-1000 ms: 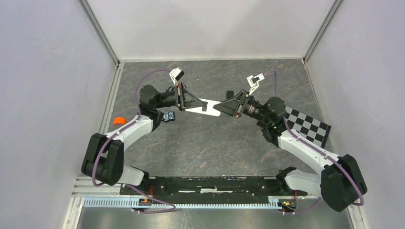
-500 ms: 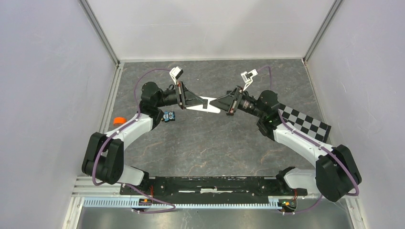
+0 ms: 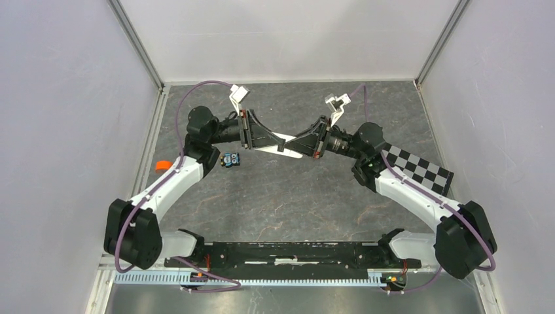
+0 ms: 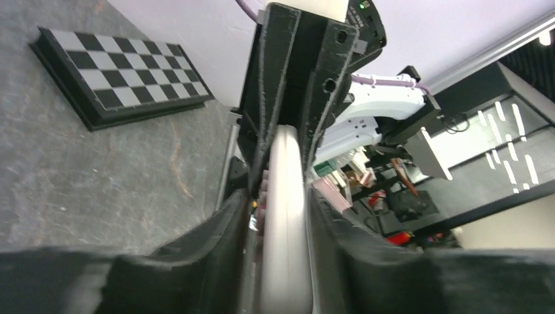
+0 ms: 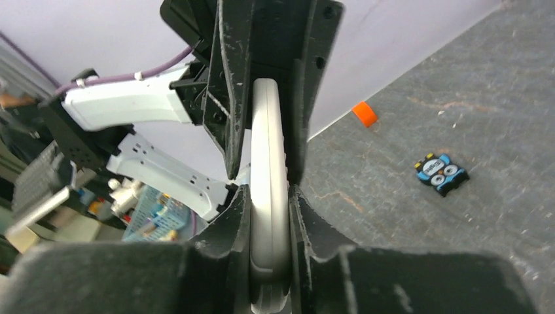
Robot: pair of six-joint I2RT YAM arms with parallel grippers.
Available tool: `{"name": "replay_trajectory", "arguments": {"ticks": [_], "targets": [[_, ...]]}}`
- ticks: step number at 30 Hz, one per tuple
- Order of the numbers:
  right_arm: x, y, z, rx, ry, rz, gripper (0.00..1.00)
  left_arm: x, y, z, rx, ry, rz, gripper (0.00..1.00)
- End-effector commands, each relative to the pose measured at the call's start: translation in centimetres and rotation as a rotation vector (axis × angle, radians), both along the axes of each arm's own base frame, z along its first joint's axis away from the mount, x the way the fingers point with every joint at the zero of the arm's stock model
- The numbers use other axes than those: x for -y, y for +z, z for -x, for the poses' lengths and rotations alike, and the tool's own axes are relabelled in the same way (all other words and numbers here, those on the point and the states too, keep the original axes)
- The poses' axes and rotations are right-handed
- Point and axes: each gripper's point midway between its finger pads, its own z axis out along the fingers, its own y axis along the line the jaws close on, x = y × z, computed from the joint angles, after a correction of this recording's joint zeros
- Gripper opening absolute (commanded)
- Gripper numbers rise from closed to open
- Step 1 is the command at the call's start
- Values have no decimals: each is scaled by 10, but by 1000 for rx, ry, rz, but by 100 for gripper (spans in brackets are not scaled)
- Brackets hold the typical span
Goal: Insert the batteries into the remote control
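Note:
A slim white remote control hangs above the table's middle, gripped edge-on from the right. My left gripper is opening around its left part, and the remote is still between the left fingers. My right gripper is shut on its right part, and the remote is pinched between the right fingers. The two grippers' tips almost meet. The batteries lie as a small blue and dark bundle with round silvery ends on the table below the left wrist. They also show in the right wrist view.
A black and white checkerboard lies at the right, also in the left wrist view. A small orange piece sits by the left wall rail and shows in the right wrist view. Grey walls stand on three sides.
My right gripper has slid left along the remote, closing on the left gripper. The left arm's elbow has swung outward to the left. The remote stays held by the right gripper as the left opens.

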Motion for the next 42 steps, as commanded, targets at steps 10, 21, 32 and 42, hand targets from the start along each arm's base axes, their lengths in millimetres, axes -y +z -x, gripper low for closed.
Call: {"name": "replay_trajectory", "arguments": {"ticks": [10, 21, 32, 42], "targets": [[16, 8, -51, 261, -259, 260, 0, -65, -16, -80, -33, 634, -156, 100], [1, 6, -43, 163, -155, 214, 0, -67, -12, -45, 110, 400, -181, 100], [-15, 16, -19, 11, 14, 80, 0, -48, -9, -4, 26, 115, -43, 58], [-33, 13, -12, -44, 87, 35, 0, -31, -6, 13, -24, 21, 29, 2]]}}
